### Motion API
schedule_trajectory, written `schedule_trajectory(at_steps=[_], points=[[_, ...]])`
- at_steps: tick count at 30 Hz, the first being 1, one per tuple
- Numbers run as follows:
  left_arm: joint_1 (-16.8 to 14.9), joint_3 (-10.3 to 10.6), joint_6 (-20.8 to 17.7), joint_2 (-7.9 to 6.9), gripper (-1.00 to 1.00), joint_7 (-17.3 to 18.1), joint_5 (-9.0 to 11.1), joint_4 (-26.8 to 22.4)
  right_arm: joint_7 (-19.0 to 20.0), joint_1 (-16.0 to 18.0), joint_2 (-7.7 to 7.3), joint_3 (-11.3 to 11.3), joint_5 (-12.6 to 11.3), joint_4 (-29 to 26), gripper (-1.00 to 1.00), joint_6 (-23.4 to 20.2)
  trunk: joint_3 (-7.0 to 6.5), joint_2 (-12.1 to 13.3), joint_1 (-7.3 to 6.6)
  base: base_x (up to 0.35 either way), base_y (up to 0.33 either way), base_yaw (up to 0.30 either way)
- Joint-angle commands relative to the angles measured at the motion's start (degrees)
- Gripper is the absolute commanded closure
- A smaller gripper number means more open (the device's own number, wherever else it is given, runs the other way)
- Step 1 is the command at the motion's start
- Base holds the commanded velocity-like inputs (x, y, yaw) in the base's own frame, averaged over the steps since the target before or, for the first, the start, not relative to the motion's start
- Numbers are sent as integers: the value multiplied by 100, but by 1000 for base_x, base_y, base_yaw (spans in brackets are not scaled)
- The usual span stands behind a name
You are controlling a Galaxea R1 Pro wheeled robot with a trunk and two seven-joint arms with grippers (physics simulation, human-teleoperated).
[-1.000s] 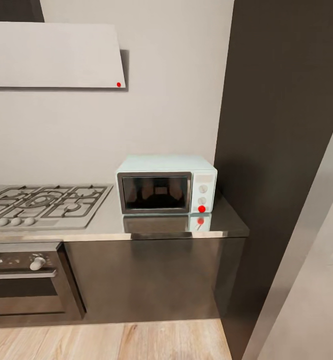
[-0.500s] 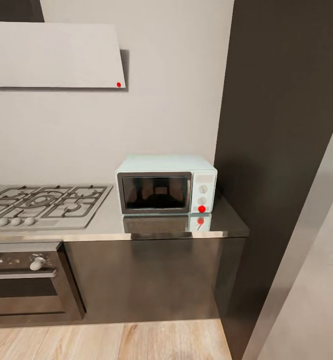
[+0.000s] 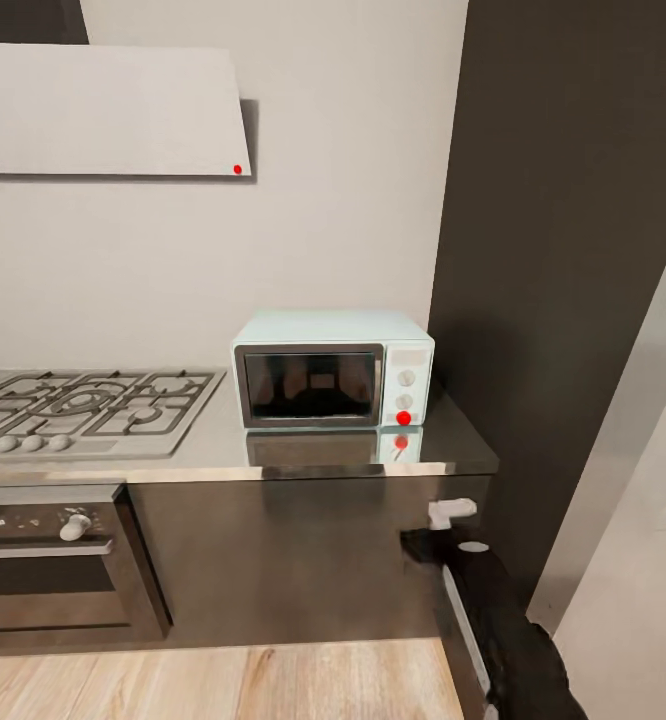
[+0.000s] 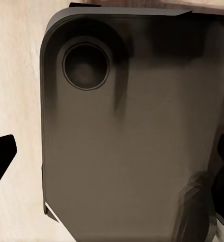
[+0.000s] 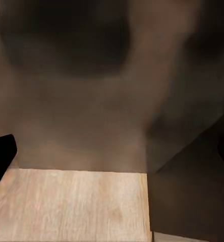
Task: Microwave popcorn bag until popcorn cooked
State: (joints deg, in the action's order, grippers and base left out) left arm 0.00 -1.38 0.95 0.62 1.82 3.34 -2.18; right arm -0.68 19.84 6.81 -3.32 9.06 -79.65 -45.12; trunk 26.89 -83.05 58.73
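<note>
Head view microwave: pale mint-blue boxy microwave [image 3: 333, 370], door shut, contents hidden behind dark glass.
Countertop: smooth grey reflective metal countertop [image 3: 223, 440].
Right gripper [image 3: 453, 515]: I can't tell finger spacing, lower right.
Left gripper [image 4: 112, 161]: black fingertips [image 4: 1, 156] apart at frame edges.

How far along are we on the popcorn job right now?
Not done yet: the microwave sits on the countertop with its door shut and its red dot unchanged, which gives no sign that the bag is heating; through the dark glass I cannot make out the bag. In hand: the right arm is rising in front of the cabinet. Left: do the heating and confirm cooked popcorn in the bag.
</note>
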Motion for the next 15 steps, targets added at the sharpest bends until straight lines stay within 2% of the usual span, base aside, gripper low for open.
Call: schedule_trajectory(at_steps=[1, 5, 9, 12, 15], points=[[0, -11, 10, 0, -100, 18, 35, -2, -14, 536, 25, -5, 31, -11, -100, -126, 4, -3, 0, 0, 0, 0], [0, -11, 10, 0, -100, 18, 35, -2, -52, 1402, 53, -2, 28, -15, -100, -424, 4, -3, 0, 0, 0, 0], [0, -11, 10, 0, -100, 18, 35, -2, -89, 1932, 66, 4, 33, 17, -100, -383, 4, -3, 0, 0, 0, 0], [0, -11, 10, 0, -100, 15, 35, -2, -112, 2005, 186, 27, 66, 33, -100, 1, 4, -3, 0, 0, 0, 0], [0, -11, 10, 0, -100, 18, 35, -2, -255, 2015, 250, 21, 50, 160, -100, 1010, 4, -3, 0, 0, 0, 0]])
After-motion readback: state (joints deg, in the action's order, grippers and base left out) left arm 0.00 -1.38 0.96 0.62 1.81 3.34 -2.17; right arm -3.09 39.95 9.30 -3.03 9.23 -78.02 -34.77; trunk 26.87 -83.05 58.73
